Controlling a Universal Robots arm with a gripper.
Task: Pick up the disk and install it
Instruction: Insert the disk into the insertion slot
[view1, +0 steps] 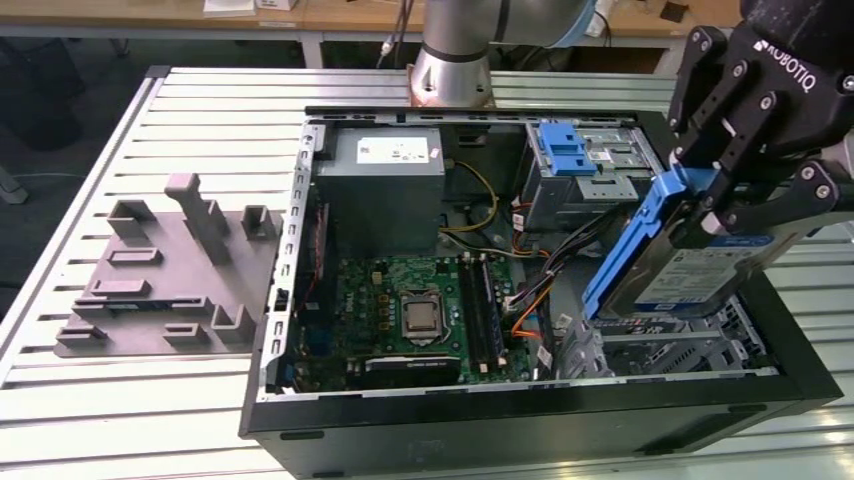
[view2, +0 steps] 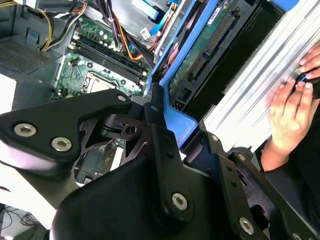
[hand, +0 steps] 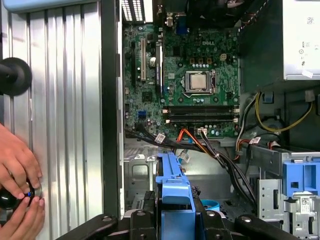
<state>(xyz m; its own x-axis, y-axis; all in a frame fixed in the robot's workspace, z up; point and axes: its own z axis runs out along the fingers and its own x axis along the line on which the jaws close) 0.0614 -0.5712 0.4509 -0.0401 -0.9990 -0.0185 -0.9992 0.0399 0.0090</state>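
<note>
Above the open computer case (view1: 534, 420) on the ribbed metal table (view1: 174, 400), end effector (view1: 721, 210) clamped on the disk (view1: 694, 275).

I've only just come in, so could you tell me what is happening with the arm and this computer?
The robot arm's tool is shut on the disk, gripping it by its blue rails and holding it tilted above the open computer case, over the corner by the empty metal drive cage. The disk is not seated yet. In the first wrist view a person's hands are on a small black object on the ribbed table beside the case.
</note>
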